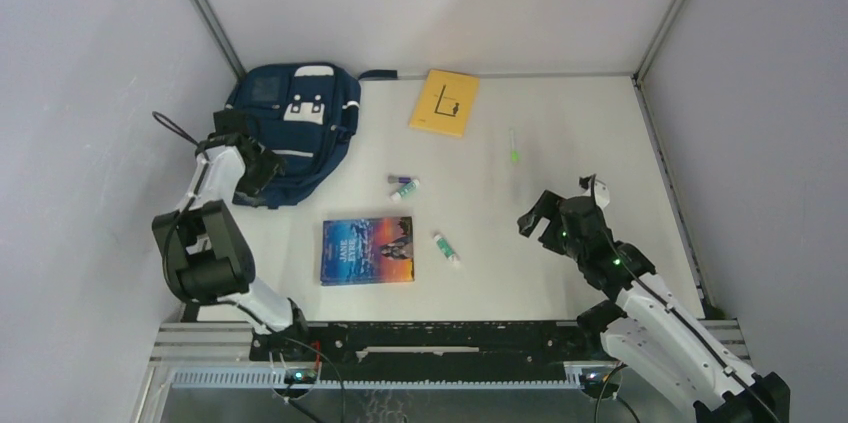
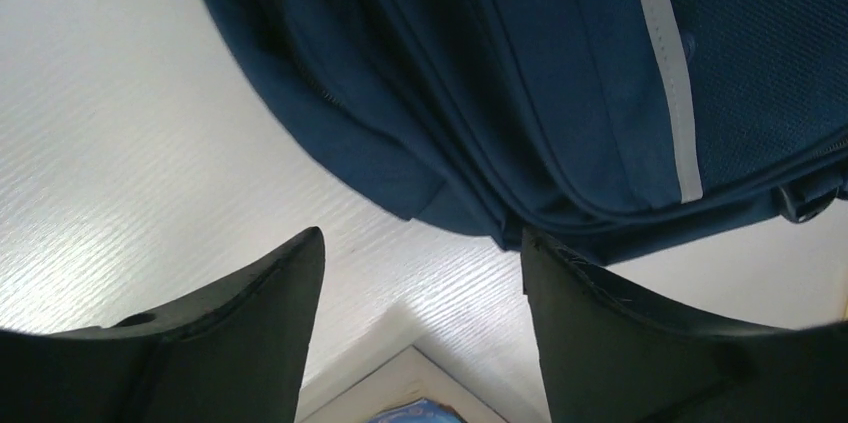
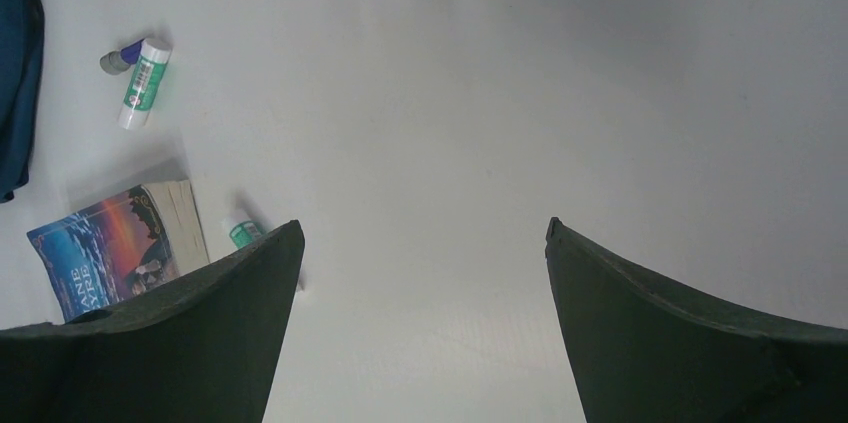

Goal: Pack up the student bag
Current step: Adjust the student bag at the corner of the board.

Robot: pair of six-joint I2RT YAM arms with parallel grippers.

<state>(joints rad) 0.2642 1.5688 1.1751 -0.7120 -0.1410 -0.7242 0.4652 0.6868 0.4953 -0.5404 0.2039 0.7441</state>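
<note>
My left claw (image 2: pixel 420 243) stands parted with nothing between its fingers, and the bag (image 2: pixel 560 73) lies on the worktop (image 2: pixel 120 143) just ahead of its tips. My right claw (image 3: pixel 422 233) hangs wide open and empty over the worktop, with a book (image 3: pixel 105 253) and a glue stick (image 3: pixel 145 83) off to its left.

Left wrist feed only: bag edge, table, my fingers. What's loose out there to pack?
Observer: A book lies face up, right of the bag and nearer the arms.
Operator: Anything smaller?
Observer: Far glue stick just beyond the book, near glue stick at the book's right.
Operator: And the other arm?
Observer: Right gripper is open and holds nothing, off to the right of the near glue stick.
</note>
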